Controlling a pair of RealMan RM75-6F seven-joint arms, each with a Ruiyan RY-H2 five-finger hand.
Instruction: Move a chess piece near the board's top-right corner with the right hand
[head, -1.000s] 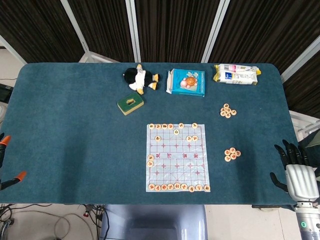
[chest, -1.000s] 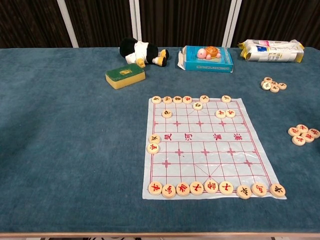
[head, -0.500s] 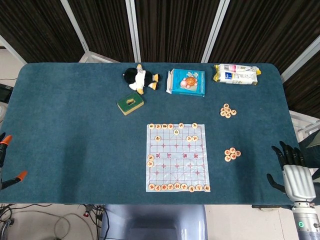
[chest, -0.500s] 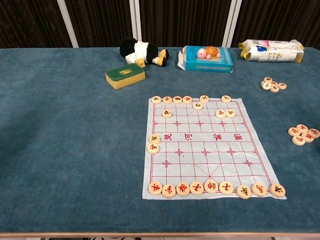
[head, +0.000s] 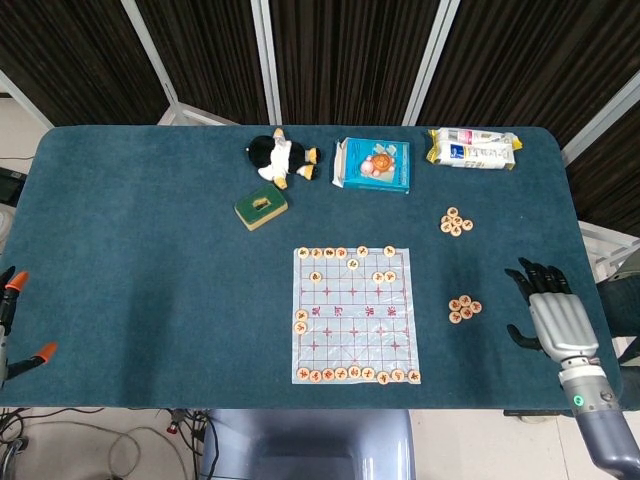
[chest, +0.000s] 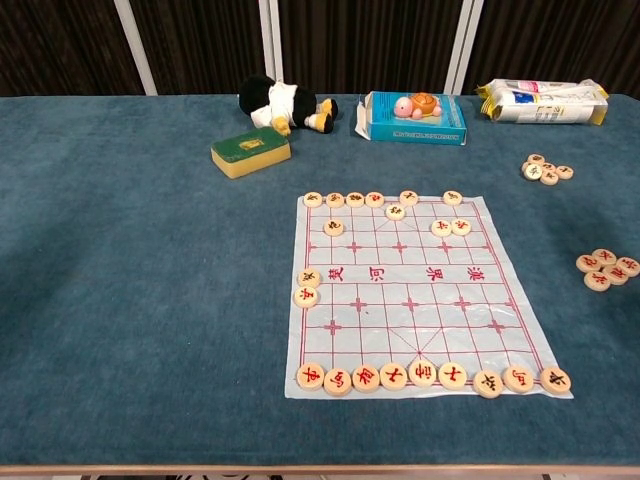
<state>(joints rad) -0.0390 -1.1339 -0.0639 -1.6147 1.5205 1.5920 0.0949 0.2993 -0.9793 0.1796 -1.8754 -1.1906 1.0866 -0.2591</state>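
The paper chess board (head: 352, 330) (chest: 420, 300) lies at the table's front middle, with round wooden pieces along its far and near rows. One piece (head: 390, 251) (chest: 453, 198) sits closest to the top-right corner, and a pair of pieces (head: 384, 277) (chest: 450, 228) lies just below it. My right hand (head: 550, 315) hovers over the table's right side, fingers spread, holding nothing, well right of the board. It does not show in the chest view. Only dark, orange-tipped parts of my left hand (head: 10, 320) show at the left edge.
Two loose piles of pieces (head: 456, 222) (head: 464, 308) lie between the board and my right hand. Along the far side are a penguin plush (head: 280, 158), a green box (head: 261, 207), a blue box (head: 372, 165) and a snack packet (head: 472, 148).
My right hand has moved up and left from the table's front right edge, further onto the table. The pieces and board have not moved.
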